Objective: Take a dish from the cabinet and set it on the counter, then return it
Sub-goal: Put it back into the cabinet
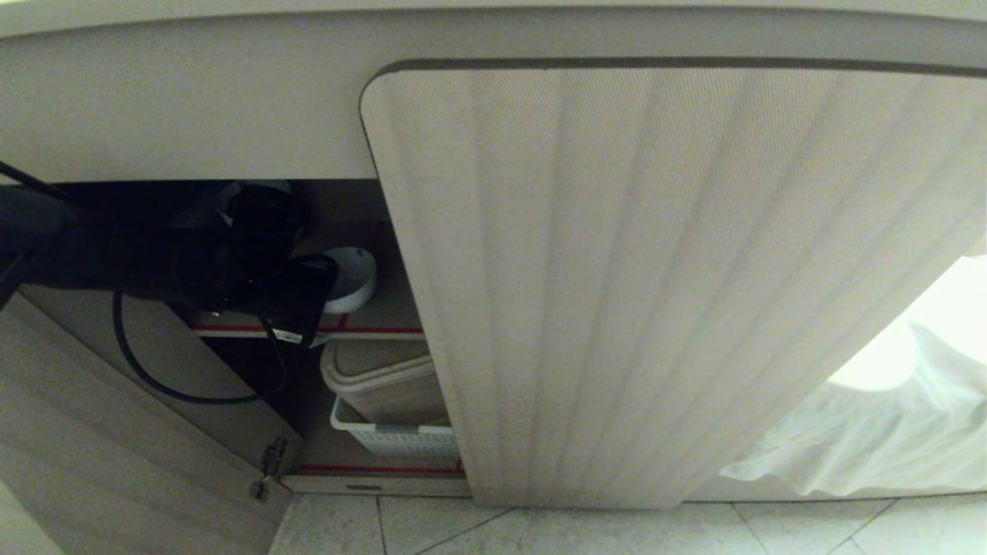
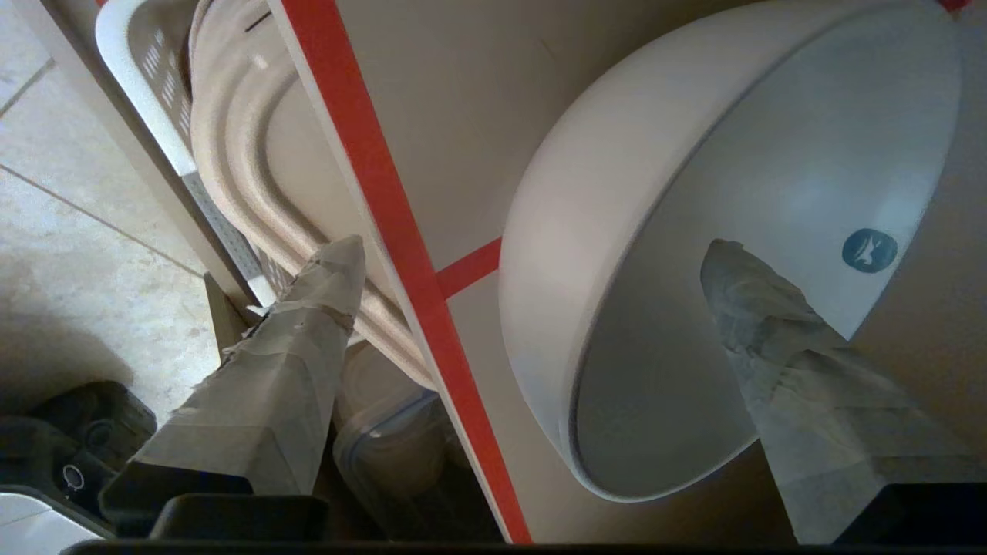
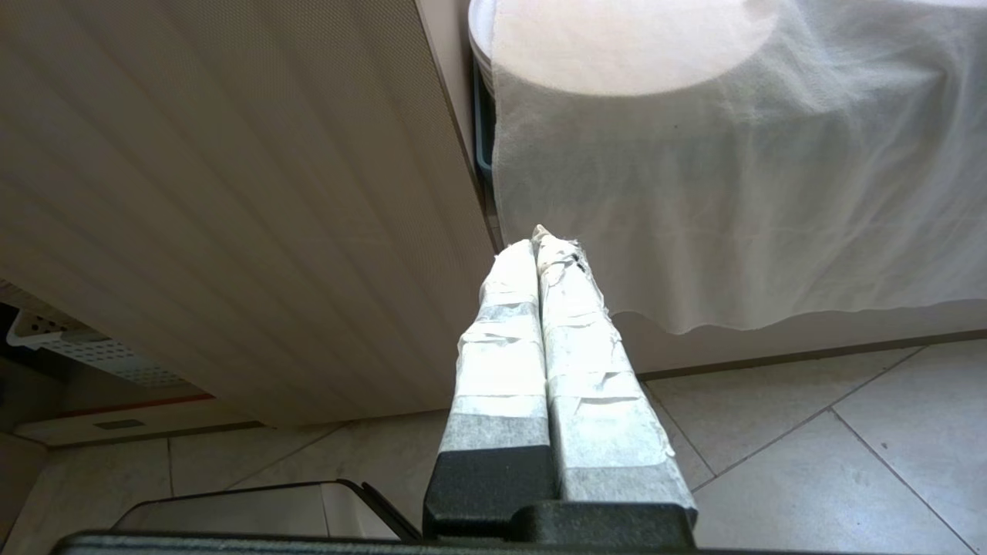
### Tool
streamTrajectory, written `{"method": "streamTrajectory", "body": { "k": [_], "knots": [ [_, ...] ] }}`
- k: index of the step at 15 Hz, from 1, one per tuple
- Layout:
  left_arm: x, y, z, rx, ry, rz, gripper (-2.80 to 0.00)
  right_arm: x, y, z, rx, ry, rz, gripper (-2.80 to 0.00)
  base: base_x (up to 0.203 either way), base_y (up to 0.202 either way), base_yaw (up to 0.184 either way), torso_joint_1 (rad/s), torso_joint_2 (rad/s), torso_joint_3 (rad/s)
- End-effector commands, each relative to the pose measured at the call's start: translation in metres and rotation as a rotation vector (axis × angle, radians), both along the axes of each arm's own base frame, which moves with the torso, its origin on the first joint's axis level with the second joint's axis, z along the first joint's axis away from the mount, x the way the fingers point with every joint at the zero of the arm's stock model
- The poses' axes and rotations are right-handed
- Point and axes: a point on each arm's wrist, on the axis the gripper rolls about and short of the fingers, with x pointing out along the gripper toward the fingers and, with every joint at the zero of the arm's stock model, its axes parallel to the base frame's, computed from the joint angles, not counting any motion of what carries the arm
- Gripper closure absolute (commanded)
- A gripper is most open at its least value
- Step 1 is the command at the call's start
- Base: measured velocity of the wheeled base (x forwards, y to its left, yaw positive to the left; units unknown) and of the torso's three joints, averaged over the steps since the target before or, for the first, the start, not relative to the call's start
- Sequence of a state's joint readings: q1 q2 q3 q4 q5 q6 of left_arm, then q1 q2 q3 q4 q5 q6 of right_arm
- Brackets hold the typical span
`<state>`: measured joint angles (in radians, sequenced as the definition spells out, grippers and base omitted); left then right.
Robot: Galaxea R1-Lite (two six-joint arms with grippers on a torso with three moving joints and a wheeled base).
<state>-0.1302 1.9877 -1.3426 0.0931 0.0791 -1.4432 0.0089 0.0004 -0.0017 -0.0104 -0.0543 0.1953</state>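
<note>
Left gripper: head view, black, reaching into the open left side of the cabinet at the upper shelf, which is edged in red tape; a black cable loops below the arm. Bowl: white, on that shelf, just beyond the gripper, partly hidden by it. Lower compartment: beige trays standing in a white perforated basket. Left door swung open; right door ribbed, shut, filling most of the view. White cloth at far right; tiled floor below. Left wrist view: gripper spread wide, holding nothing; one taped finger off the shelf edge, the other over the inside of the bowl, so the fingers straddle the bowl's wall; contact cannot be told. Bowl rests on the shelf behind the red tape, a round blue sticker inside. Trays and basket lie beyond the shelf edge, a clear lidded container beside them. Right wrist view: right gripper parked, taped fingers pressed together, empty, pointing between the ribbed door and the cloth, above the floor.
</note>
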Motion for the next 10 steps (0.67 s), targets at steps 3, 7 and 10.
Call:
{"method": "streamTrajectory", "body": {
  "k": [3,7,10],
  "knots": [
    [0.0035,-0.0002,0.0046,-0.008,-0.059,0.017,-2.80,0.0000,0.0000,0.0000,0.001,-0.001,-0.001,0.00,0.000,0.000,0.000,0.000,0.00,0.000],
    [0.0019,-0.0001,0.0054,-0.014,-0.060,0.020,-2.80,0.0000,0.0000,0.0000,0.001,-0.001,-0.001,0.00,0.000,0.000,0.000,0.000,0.00,0.000],
    [-0.0001,0.0001,0.0077,-0.021,-0.065,0.021,-2.80,0.0000,0.0000,0.0000,0.001,-0.001,-0.001,0.00,0.000,0.000,0.000,0.000,0.00,0.000]
  ]
}}
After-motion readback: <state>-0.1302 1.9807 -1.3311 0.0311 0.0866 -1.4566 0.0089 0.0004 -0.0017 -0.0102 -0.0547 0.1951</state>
